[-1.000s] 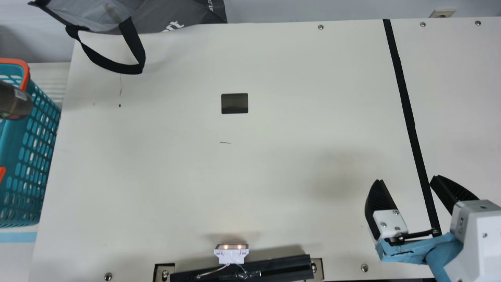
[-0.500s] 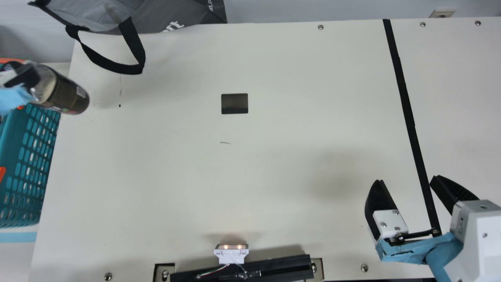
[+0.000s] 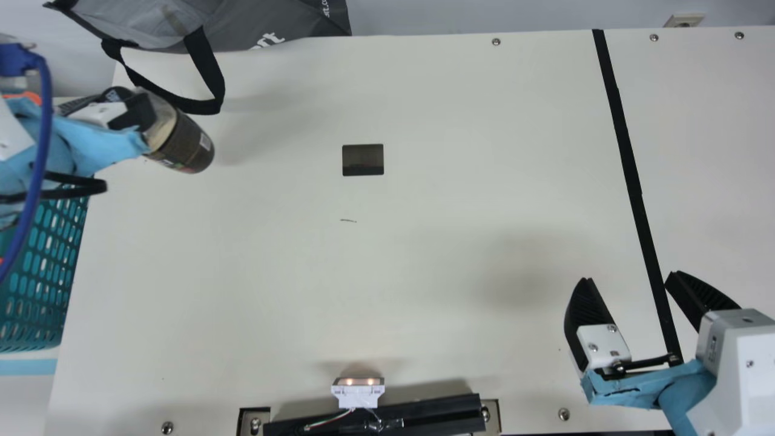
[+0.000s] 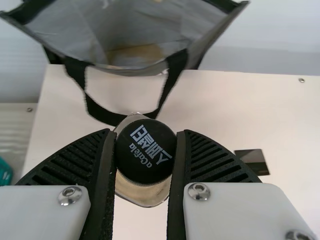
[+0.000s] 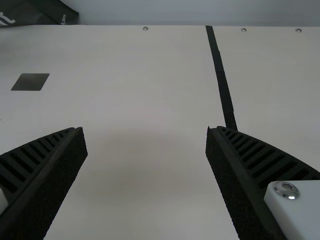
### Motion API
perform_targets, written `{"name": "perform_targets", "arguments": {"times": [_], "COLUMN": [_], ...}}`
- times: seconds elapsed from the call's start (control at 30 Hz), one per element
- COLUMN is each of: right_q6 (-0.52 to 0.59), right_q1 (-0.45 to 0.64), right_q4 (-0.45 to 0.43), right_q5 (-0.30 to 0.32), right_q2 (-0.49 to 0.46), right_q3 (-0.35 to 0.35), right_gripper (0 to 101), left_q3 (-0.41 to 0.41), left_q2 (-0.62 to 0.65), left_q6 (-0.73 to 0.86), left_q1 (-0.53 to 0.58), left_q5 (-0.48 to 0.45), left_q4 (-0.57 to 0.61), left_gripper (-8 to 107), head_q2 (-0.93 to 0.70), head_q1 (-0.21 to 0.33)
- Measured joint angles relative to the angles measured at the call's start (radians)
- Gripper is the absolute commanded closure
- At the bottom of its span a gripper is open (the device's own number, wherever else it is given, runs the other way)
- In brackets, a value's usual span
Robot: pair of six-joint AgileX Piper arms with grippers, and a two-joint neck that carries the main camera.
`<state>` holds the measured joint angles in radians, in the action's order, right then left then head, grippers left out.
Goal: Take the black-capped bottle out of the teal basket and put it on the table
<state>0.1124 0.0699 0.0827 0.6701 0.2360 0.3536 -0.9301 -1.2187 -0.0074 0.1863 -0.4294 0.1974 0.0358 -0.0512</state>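
While our left gripper (image 3: 134, 103) holds the bottle (image 3: 187, 145) over the far left part of the worktop (image 3: 424, 272), our right gripper (image 3: 629, 277) stands over the near right part. The left jaws pinch the bottle at its capped end, one on either side of the black cap (image 4: 146, 150), as we see in the left wrist view. The bottle lies aslant, its base pointing away from the gripper and towards the right in the main view. The right jaws are spread wide and face the far side. Outside the worktop's left edge we find the teal basket (image 3: 45, 260), partly hidden beneath our left arm. Near the bottle, the black strap (image 3: 209, 72) of a grey bag (image 3: 272, 24) loops onto the worktop from the far edge. We also note a dark rectangle (image 3: 363, 160) left of centre, a black strip (image 3: 629, 163) running from the far edge towards the right gripper, and a white module (image 3: 358, 396) with two lit spots at the near edge.
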Motion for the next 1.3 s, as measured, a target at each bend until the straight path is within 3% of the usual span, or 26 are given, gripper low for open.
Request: {"name": "perform_targets", "arguments": {"times": [0.77, 1.3], "right_q6": [0.000, 0.000], "right_q1": [0.000, 0.000], "right_q4": [0.000, 0.000], "right_q5": [0.000, 0.001], "right_q2": [0.000, 0.000], "right_q3": [0.000, 0.000], "right_gripper": [10, 10], "left_q3": [-0.098, -0.102], "left_q2": [-0.106, -0.156], "left_q6": [-0.356, -0.454], "left_q1": [0.388, 0.509], "left_q5": [-0.016, -0.018], "left_q4": [-0.286, -0.369], "left_gripper": [99, 99], "head_q2": [0.000, 0.000], "head_q1": [0.000, 0.000]}}
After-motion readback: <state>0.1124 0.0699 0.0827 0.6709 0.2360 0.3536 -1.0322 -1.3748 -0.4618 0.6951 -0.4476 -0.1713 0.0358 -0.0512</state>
